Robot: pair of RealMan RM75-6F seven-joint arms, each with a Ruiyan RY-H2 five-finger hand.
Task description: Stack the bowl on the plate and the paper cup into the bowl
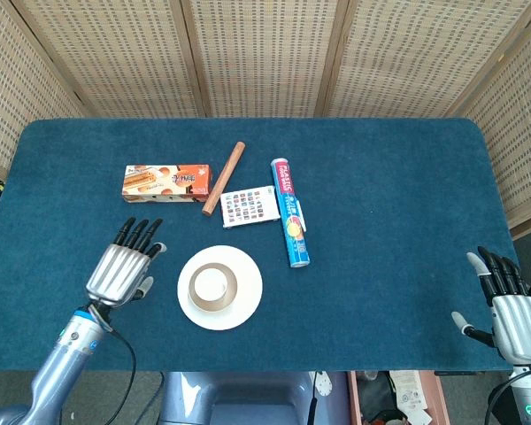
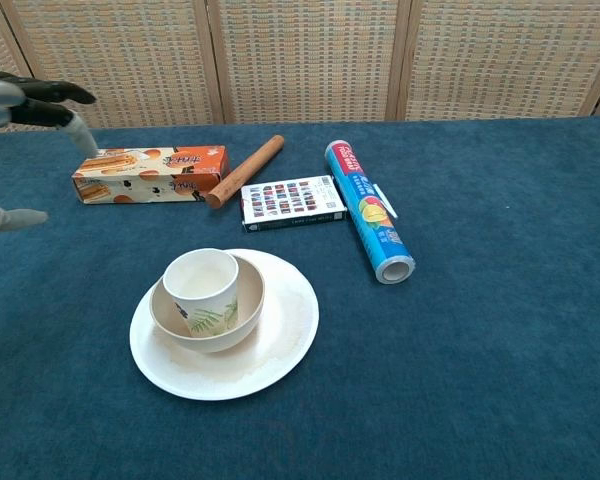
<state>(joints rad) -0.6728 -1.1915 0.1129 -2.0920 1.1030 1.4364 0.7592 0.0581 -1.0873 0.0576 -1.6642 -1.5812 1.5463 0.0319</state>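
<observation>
Head view: your left hand (image 1: 119, 270) is hovering left of the plate (image 1: 246, 301), fingers spread and grasping nothing; your right hand (image 1: 506, 305) is hovering at the table's right edge, fingers released. The bowl (image 1: 225, 274) is sitting on the plate, the paper cup (image 1: 211, 284) inside it.

Chest view: the paper cup (image 2: 202, 292) is standing upright in the bowl (image 2: 248, 298) on the plate (image 2: 280, 345); only the left hand's fingertips (image 2: 50, 92) are showing at the left edge.

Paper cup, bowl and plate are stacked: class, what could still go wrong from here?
1. The paper cup just stands in the bowl, so a bump could tip it out.
2. The left hand hovers open beside the plate; a careless sweep might knock the stack.
3. The blue roll lies close by and could roll into the plate.
</observation>
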